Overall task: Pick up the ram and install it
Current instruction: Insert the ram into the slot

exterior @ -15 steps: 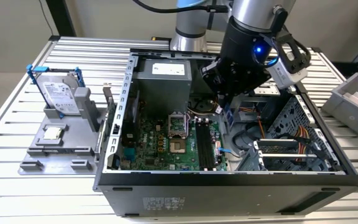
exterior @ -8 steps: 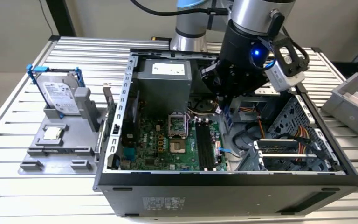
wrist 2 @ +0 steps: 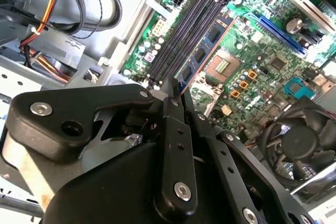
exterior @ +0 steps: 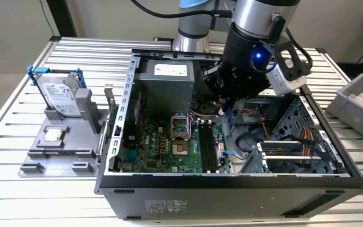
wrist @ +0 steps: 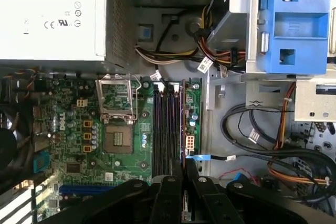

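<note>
The gripper [wrist 2: 176, 90] looks like matt black plastic or metal, studded with shiny metal screws. The ram [wrist 2: 202, 51] is a glossy blue board carrying dull dark chips. The computer case [exterior: 232, 191] is bare grey sheet metal, on a ribbed aluminium table [exterior: 17, 198].

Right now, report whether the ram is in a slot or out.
Out: the ram sits clamped in the hand above the motherboard, and the memory slots look empty.

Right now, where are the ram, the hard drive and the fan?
ram [wrist 2: 200, 54], second wrist view, a dark chip on it.
hard drive [exterior: 62, 97], exterior view, its white label.
fan [wrist 2: 303, 139], second wrist view, its black hub.
</note>
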